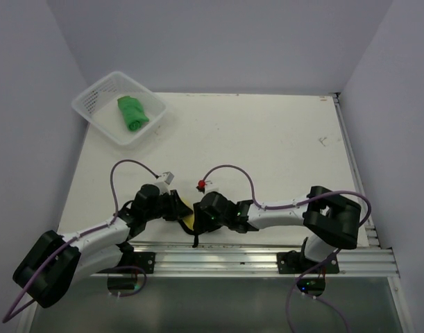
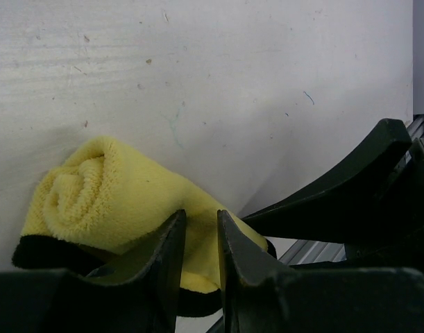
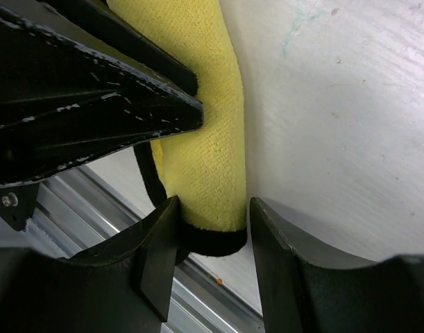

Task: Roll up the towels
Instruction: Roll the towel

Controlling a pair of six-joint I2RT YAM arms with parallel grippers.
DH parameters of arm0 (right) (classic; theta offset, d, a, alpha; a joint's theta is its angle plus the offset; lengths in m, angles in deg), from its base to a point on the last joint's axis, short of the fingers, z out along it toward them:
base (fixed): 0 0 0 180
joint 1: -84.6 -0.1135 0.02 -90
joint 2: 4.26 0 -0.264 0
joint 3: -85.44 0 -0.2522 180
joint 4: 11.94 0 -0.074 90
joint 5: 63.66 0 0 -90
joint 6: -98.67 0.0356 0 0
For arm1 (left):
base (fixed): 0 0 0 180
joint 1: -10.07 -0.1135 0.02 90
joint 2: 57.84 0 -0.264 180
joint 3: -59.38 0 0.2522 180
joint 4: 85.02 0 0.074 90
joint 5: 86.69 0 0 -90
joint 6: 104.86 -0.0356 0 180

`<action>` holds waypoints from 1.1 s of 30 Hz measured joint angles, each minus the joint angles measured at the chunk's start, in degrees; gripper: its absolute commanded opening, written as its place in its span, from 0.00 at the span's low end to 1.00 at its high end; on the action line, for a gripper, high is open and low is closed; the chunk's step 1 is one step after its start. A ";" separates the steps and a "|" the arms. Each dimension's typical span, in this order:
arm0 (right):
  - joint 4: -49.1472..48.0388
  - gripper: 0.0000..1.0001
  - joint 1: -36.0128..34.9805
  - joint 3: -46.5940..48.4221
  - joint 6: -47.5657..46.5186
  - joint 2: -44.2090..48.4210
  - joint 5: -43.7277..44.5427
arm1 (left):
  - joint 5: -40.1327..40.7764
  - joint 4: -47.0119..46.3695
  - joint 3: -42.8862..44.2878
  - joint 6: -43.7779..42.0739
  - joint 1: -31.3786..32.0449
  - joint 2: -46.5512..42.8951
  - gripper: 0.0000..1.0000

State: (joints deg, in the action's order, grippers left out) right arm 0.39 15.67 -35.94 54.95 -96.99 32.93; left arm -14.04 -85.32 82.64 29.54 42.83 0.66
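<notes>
From high above the yellow towel (image 1: 188, 214), looking straight down; from each wrist, close against that towel, opposite sides; shared by all three.

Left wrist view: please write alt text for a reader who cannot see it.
A rolled yellow towel with a black underside lies on the white table. The left arm's two dark fingers pinch its near edge; the right arm's dark finger shows at right.

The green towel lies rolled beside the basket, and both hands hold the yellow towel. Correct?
No. The top external view shows the green towel rolled inside the basket, not beside it. Only the left hand holds the yellow towel; the right hand is still closing on it.
</notes>
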 measured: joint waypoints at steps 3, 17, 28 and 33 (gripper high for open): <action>-2.60 0.41 0.00 -1.40 0.79 -0.55 -1.22 | 0.07 0.22 -0.04 0.00 0.00 -0.35 0.29; -5.44 0.00 -2.51 -2.45 -0.92 -0.52 1.92 | 1.29 3.45 1.03 -0.50 0.02 -2.19 0.31; 5.79 0.00 -11.67 5.86 -5.46 -3.45 18.82 | 8.44 13.38 11.10 -3.54 0.00 -3.61 0.34; 13.31 0.00 -14.88 12.07 -9.57 -7.34 27.36 | 9.11 14.67 11.82 -3.56 0.00 -3.48 0.34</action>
State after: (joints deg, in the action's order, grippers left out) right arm 13.70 0.78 -23.87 45.38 -104.33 60.29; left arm -4.92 -70.66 94.46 25.98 42.83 -2.81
